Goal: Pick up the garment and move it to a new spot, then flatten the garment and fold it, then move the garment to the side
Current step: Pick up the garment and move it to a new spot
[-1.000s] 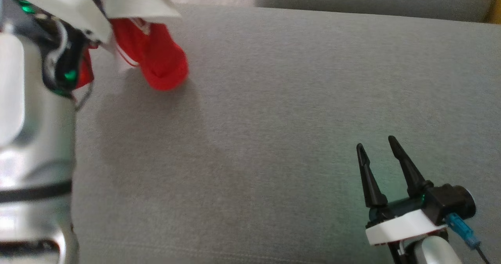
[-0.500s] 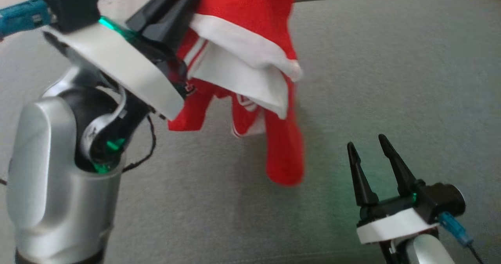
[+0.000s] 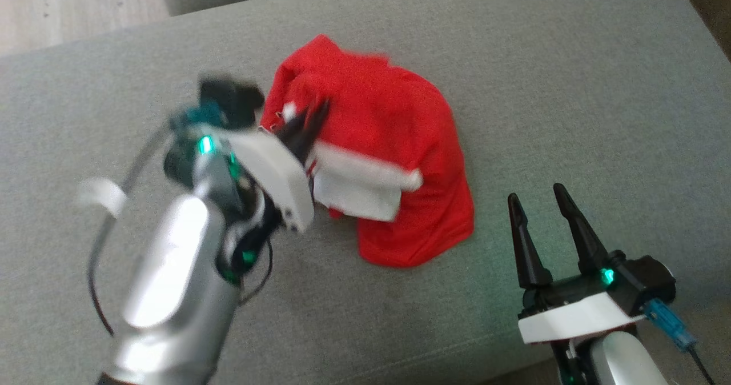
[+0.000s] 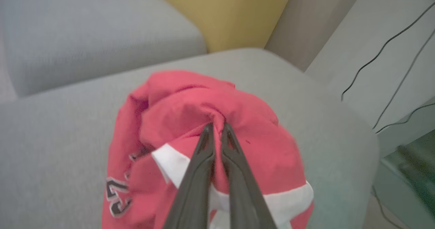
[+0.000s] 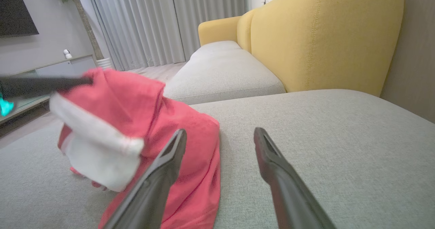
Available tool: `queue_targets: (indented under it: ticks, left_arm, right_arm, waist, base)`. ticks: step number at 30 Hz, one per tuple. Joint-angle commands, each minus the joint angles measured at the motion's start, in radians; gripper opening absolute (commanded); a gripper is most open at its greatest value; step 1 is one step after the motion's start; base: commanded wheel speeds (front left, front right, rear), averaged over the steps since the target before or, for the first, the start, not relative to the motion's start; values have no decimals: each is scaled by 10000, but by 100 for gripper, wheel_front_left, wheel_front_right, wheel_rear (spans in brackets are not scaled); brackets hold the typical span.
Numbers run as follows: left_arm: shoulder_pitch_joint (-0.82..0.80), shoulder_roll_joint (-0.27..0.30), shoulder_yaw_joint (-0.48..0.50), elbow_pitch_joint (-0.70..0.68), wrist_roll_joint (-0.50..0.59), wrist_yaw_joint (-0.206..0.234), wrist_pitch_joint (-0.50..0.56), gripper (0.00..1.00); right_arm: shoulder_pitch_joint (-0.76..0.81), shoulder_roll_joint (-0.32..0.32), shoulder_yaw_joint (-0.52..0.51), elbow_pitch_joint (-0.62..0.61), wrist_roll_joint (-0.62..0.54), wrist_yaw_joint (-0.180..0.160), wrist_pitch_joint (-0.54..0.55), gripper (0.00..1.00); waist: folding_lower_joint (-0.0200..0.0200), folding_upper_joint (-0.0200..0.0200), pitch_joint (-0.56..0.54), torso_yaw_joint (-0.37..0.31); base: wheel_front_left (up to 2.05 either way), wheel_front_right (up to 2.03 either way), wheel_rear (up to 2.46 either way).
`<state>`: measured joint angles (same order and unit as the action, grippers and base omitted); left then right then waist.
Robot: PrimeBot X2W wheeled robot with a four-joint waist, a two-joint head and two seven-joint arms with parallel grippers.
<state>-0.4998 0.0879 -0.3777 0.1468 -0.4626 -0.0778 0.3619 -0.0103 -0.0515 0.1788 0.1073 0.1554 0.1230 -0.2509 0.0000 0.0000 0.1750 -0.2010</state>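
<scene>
The big grey sofa seat (image 3: 571, 88) is in front of me. Its cloth is rough and woven, and its corner is round. Behind it stands a fat yellow sofa back (image 5: 323, 35) with smooth cloth and a seam down it.

The garment (image 3: 394, 116) sits on the grey seat, near the middle, in a soft lumpy heap. It is red, with wide white bands (image 3: 365, 171) and a black and white number (image 4: 115, 195) printed on it.

My left gripper (image 4: 214, 126) is pinched tight on a fold at the top of the red cloth. The cloth bunches into wrinkles around its thin dark tips. My right gripper (image 3: 534, 192) is spread wide and holds nothing. It hovers near the garment's lower edge, and it looks like two long pointy thorns.
</scene>
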Motion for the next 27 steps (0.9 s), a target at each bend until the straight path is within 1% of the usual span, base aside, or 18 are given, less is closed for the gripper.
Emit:
queue_targets:
  ticks: [1,5,6,7,8,9,13,15,17,20,24,27]
  left_arm:
    - [-74,63,75,677,416,84,-786,0]
    - [71,-140,-304,2710,832,203,-2335,0]
    - [71,-140,-304,2710,832,203,-2335,0]
    - [35,-230,-435,3413,862,234,-3064,72]
    - [35,-230,-435,3413,862,234,-3064,72]
    - [-3,-262,-485,3661,880,284,-3419,100]
    - [-12,-341,-528,4039,712,585,-4718,100]
    - [158,-356,-514,3922,598,757,-5324,100]
    - [433,-362,-488,3620,617,1021,-5785,100]
    - [1090,-364,-380,2919,795,1496,-6123,100]
    - [2154,-282,-76,1885,1112,1981,-6225,100]
    - [2970,-150,384,1038,1455,2208,-6232,100]
  right_arm:
    - [-405,10,250,-368,80,77,-108,100]
    - [-386,11,234,-342,73,77,-108,100]
    - [-386,11,234,-342,73,77,-108,100]
    - [-354,11,205,-306,2,77,-108,100]
    - [-354,11,205,-306,2,77,-108,100]
    - [-341,11,187,-298,-32,77,-108,100]
    - [-311,11,162,-268,-169,77,-108,100]
    - [-274,11,134,-264,-244,77,-108,100]
    - [-214,12,56,-297,-329,77,-108,100]
    - [-73,12,-139,-369,-566,77,-108,100]
    - [142,2,-494,-506,-981,77,-109,100]
    - [306,-47,-757,-578,-1179,77,-109,100]
  waist:
    - [0,0,108,-117]
    - [0,0,127,-51]
    - [0,0,127,-51]
    - [0,0,77,56]
    - [0,0,77,56]
    - [0,0,63,125]
    - [0,0,-55,439]
    - [0,0,-149,625]
    - [0,0,-247,839]
    - [0,0,-428,1238]
    - [0,0,-661,1820]
    - [0,0,-853,2198]
  base:
    - [0,0,0]
    - [0,0,0]
    - [0,0,0]
    - [0,0,0]
    - [0,0,0]
    - [0,0,0]
    - [0,0,0]
    - [0,0,0]
    - [0,0,0]
    - [0,0,0]
    - [0,0,0]
    - [0,0,0]
